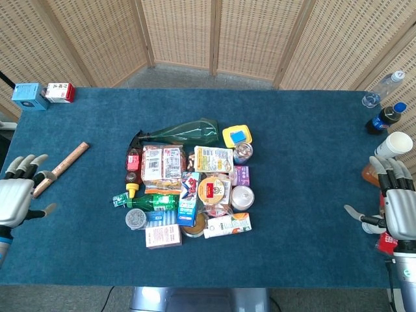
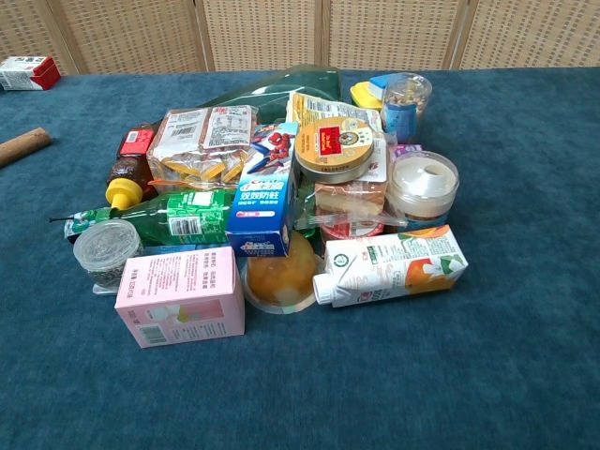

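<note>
The wooden stick (image 1: 62,168), long and round, lies just beside the left hand (image 1: 18,197), fingers spread, empty. The right hand (image 1: 393,209) is spread, empty, near a paper cup (image 1: 394,144).

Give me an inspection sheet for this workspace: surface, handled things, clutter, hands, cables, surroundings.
Surface: blue cloth table, flat.
Handled things: wooden rolling pin lies by the left hand's fingertips; contact cannot be told.
Clutter: central pile with green bottle, pink box, juice carton, round tin, blue carton. Far left corner: blue box, red-white box. Right edge: paper cup, cola bottle, water bottle.
Hands: left hand open, empty; right hand open, empty.
Cables: thin black cable on the floor by the table's front edge.
Surroundings: wicker screens behind the table.
</note>
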Tool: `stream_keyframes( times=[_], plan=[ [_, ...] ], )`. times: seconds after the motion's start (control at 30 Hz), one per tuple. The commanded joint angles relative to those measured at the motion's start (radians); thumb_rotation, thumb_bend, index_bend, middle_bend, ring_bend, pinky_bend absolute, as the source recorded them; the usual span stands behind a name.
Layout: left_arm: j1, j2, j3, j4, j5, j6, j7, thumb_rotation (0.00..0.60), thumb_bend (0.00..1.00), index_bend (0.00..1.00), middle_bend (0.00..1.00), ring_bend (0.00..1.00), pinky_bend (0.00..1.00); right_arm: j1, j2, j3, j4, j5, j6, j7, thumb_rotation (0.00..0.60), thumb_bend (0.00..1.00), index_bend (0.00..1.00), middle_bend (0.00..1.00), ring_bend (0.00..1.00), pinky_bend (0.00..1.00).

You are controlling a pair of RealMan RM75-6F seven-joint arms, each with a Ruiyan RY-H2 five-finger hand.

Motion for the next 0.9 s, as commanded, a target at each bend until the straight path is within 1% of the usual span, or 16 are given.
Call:
stream_keyframes(
  times=[0.03, 0.2, 0.5, 0.7, 0.9],
  plan=[
    [-0.031, -0.055, -0.001, 0.014, -0.034, -0.023, 0.062, 0.6, 0.24, 0.38, 0.08, 0.0, 0.0, 0.0, 0.005, 0.002, -0.003, -0.001, 0.002, 0.002, 0.477, 0.11, 0.02, 0.09, 0.0, 0.0],
    [-0.074, -0.117, 0.001, 0.046, -0.078, -0.067, 0.137, 0.6, 0.23, 0.35, 0.07, 0.0, 0.0, -0.002, 0.007, 0.004, -0.004, 0.006, 0.0, 0.01, 0.476, 0.11, 0.01, 0.09, 0.0, 0.0],
    [-0.145, -0.177, 0.012, 0.077, -0.14, -0.173, 0.18, 0.6, 0.23, 0.29, 0.0, 0.0, 0.0, -0.012, 0.011, 0.003, 0.001, 0.015, 0.006, 0.021, 0.477, 0.11, 0.01, 0.09, 0.0, 0.0],
    [-0.179, -0.23, 0.019, 0.113, -0.172, -0.206, 0.203, 0.6, 0.23, 0.32, 0.0, 0.0, 0.0, -0.022, 0.02, 0.004, 0.004, 0.02, 0.015, 0.036, 0.477, 0.11, 0.01, 0.09, 0.0, 0.0],
    [-0.215, -0.273, 0.027, 0.133, -0.225, -0.247, 0.226, 0.6, 0.23, 0.32, 0.0, 0.0, 0.0, -0.031, 0.022, 0.002, 0.011, 0.026, 0.018, 0.051, 0.48, 0.11, 0.01, 0.09, 0.0, 0.0]
  ],
)
